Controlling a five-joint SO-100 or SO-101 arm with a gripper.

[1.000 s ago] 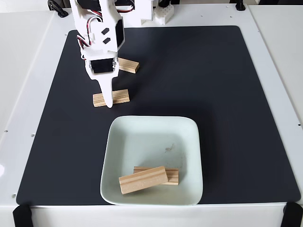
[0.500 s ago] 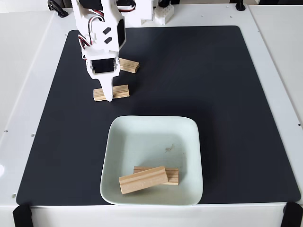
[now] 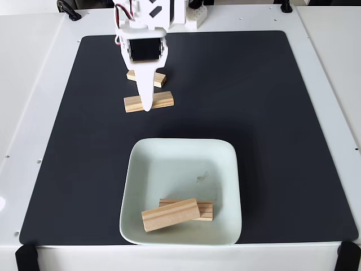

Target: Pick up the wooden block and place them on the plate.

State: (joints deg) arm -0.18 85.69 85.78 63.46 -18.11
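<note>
Gripper [image 3: 146, 106] of the white arm is clamped across the middle of a small light pine wooden block [image 3: 149, 102], block ends sticking out either side of the fingers. Versus half a second ago the arm has swung right in the fixed view and the block came with it, sitting further right and a bit further toward the mat's far edge, so the grasp looks good; I judge it lifted or at least dragged clear, not slipping. Second loose pine block [image 3: 146, 78] lies just behind it, nearer the far edge of the black mat [image 3: 271, 141], partly hidden by the gripper body. Large pale mint-white square plate [image 3: 180, 164] sits near the mat's near edge, unmoved, with two pine blocks already in it: one [image 3: 170, 214] lying angled on top of another [image 3: 206, 209], by the plate's near rim. So half done, third block in hand. Next step as I read it: carry toward the near edge over the plate, release into the bare far half to avoid stacking on the pair.
</note>
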